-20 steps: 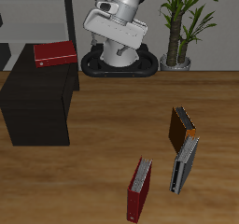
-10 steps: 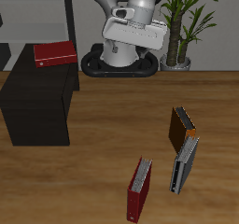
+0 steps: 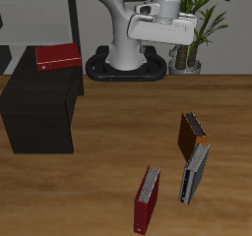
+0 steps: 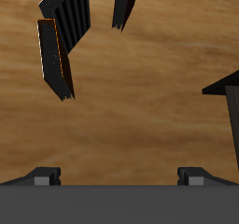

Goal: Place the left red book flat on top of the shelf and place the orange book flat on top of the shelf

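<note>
- The left red book (image 3: 58, 56) lies flat on top of the shelf (image 3: 39, 110), toward the shelf's back edge.
- The shelf is a low black box standing on the wooden tabletop (image 3: 118, 142), at one side of it.
- The orange book (image 3: 191, 135) stands on the tabletop well apart from the shelf, across the tabletop from it; its grey page edge faces up and its dark face is tilted toward the camera.
- In the wrist view the orange book (image 4: 56, 58) shows as a dark slab with an orange edge, resting on the wood grain.
- A slim grey-and-dark book (image 3: 194, 173) stands just beside the orange book, nearer the tabletop's front edge, and appears to touch it at one end.
- A darker crimson book (image 3: 148, 200) with a grey page edge stands nearer the front edge again, close to the slim one but apart from it.
- The hand (image 3: 162, 29) is raised high above the tabletop near the robot's base, far from every book.
- In the wrist view the two fingertips (image 4: 42, 175) sit wide apart with only bare wood between them: the hand is spread and holds nothing.
- A potted plant (image 3: 190, 24) stands behind the arm at the back of the tabletop.
</note>
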### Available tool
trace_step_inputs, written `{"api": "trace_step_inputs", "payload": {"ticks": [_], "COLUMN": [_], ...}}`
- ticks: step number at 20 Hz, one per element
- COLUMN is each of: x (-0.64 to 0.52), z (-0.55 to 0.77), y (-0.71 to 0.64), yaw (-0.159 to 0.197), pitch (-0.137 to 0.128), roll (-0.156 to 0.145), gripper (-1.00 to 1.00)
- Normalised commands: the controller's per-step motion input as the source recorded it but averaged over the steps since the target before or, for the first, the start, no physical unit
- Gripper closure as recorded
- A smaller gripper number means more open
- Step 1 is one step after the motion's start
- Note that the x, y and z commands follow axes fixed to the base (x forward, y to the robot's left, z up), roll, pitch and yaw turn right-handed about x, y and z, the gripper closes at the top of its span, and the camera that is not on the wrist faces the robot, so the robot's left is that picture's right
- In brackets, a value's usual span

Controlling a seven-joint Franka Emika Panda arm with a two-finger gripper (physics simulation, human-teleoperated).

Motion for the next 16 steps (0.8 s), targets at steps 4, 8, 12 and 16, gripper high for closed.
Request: {"api": "trace_step_inputs", "payload": {"ticks": [4,8,12,16], "x": [0.34,0.36,0.32,0.35], "z": [0.01,-0.04,-0.16,-0.19], "y": [0.21,0.29,0.21,0.24], "yaw": [-0.013,0.055,0.021,0.052], "pitch": [0.062,-0.004,0.044,0.011], "roll": [0.1,0.066,0.072,0.105], "gripper": [-1.0,-1.0,-1.0,-1.0]}}
